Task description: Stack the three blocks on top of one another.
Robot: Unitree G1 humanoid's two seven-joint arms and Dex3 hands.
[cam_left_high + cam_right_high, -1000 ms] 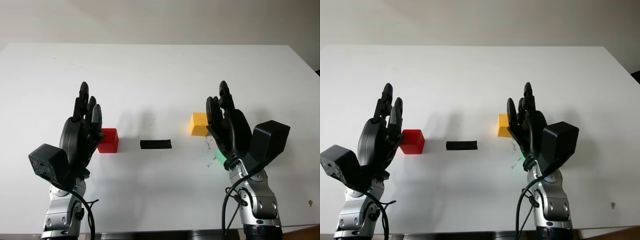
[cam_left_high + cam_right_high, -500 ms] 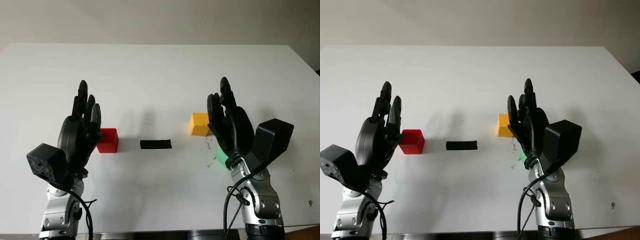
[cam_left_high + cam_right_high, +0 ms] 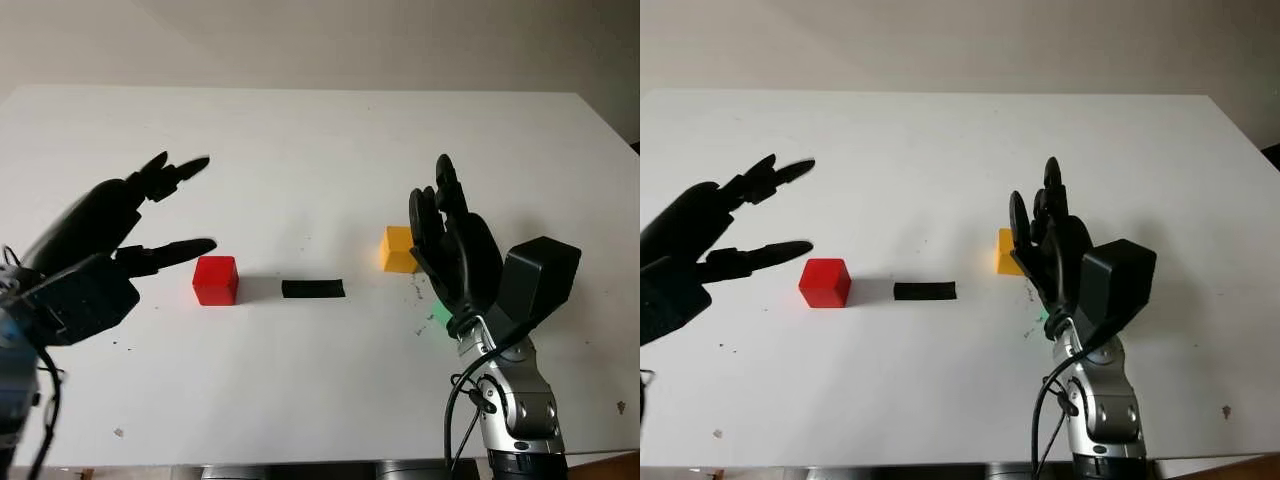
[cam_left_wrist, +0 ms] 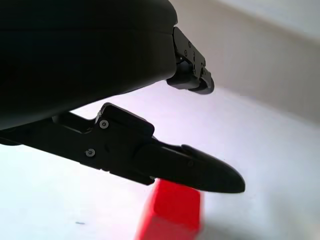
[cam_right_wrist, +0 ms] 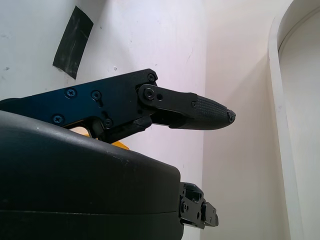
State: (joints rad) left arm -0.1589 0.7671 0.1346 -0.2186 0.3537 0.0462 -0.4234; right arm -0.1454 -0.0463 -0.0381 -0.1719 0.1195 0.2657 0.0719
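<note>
From the left eye view, your left hand reaches in over the white worktop with nothing in it, its fingers pointing toward the small red cube-shaped block, which sits just beyond the lower fingertip, apart from it. That pose suits a first approach to the red block; no block has been lifted yet. A flat strip of black tape lies between the red block and the small yellow cube-shaped block, probably marking where the stack should stand. Your right hand stands upright, holding nothing, just beside the yellow block and partly in front of it. A green block peeks out behind that hand's palm, mostly hidden, so you cannot judge its shape.

From the right eye view, the three blocks read as a loose row across the near half of the worktop, all apart from one another, red well apart from yellow.

From the left wrist view, one black finger crosses above the red block, with no visible gap; the hand is not yet around it.

From the right wrist view, a sliver of yellow shows beneath the hand's shell and the tape lies beyond; the hand is open and empty, parked where it can take the yellow block next
</note>
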